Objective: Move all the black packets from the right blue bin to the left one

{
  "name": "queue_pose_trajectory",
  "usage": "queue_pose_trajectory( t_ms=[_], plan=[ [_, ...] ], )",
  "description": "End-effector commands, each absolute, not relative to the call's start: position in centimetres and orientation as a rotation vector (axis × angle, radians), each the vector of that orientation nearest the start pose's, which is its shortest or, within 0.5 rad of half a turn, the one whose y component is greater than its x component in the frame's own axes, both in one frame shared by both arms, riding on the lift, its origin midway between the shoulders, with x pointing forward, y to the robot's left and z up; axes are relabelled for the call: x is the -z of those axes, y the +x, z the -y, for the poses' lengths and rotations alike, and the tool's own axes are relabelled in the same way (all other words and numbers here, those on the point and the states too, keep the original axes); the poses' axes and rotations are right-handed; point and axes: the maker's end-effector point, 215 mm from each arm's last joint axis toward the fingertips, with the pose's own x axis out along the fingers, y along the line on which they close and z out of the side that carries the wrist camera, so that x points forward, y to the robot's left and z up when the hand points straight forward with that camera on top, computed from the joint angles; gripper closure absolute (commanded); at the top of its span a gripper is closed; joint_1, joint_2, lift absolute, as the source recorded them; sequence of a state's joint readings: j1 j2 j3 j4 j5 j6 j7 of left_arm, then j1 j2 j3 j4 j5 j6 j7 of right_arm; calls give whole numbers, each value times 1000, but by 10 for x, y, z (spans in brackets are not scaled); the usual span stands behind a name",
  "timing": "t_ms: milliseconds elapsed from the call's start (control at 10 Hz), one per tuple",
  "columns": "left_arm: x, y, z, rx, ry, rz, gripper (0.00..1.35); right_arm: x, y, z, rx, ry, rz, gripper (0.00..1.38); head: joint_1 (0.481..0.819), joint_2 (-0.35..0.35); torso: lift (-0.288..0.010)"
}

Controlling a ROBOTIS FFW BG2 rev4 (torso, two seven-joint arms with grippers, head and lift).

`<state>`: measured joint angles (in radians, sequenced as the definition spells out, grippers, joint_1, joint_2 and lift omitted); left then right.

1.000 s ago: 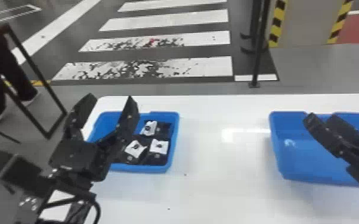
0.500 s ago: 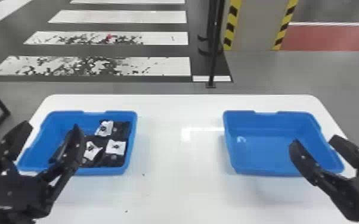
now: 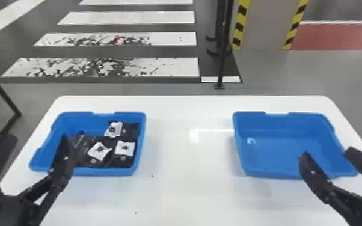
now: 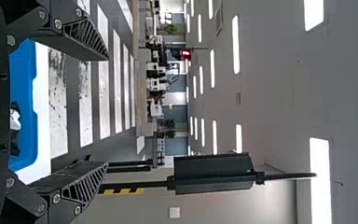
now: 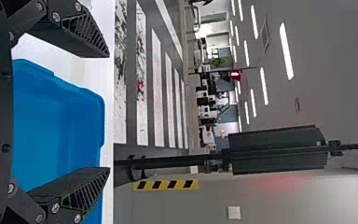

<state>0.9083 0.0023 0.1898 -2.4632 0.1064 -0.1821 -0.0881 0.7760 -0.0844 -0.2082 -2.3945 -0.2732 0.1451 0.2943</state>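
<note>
In the head view my left gripper (image 3: 36, 141) stands open at the near left of the left blue bin (image 3: 99, 171), one finger in front of the bin's corner. Several black packets (image 3: 82, 151) with white labels lie in that bin, mostly toward its right side. My right gripper (image 3: 327, 153), open and holding nothing, is at the near right part of the right blue bin (image 3: 267, 173), whose visible floor is bare. The left wrist view has the left gripper (image 4: 107, 112) spread wide, and the right wrist view has the right gripper (image 5: 109, 112) spread likewise.
Both bins stand on a white table (image 3: 189, 192) with a wide gap between them. Beyond the table's far edge a thin black post (image 3: 224, 51) rises from the floor, and a dark metal frame (image 3: 0, 85) stands off to the left.
The head view has swung to the right, so both bins and the table sit farther left in it. Both grippers have shifted a little at about the same height and remain open.
</note>
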Motion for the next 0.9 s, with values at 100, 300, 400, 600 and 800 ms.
queue_pose_trajectory(
  t_ms=[100,300,400,600,800],
  plan=[
    [208,336,-283,-19,48,156,259,270,370,245,-228,60,-43,177,695,62,-140],
    [206,336,-283,-19,50,158,259,267,369,245,-228,58,-39,177,695,61,-140],
    [206,337,-283,-18,50,158,263,263,370,245,-228,53,-32,176,695,61,-140],
    [204,337,-282,-16,48,163,265,258,370,244,-230,38,-28,171,695,62,-140],
    [201,338,-273,10,35,172,266,254,370,242,-236,25,-23,171,695,61,-140]
  ],
)
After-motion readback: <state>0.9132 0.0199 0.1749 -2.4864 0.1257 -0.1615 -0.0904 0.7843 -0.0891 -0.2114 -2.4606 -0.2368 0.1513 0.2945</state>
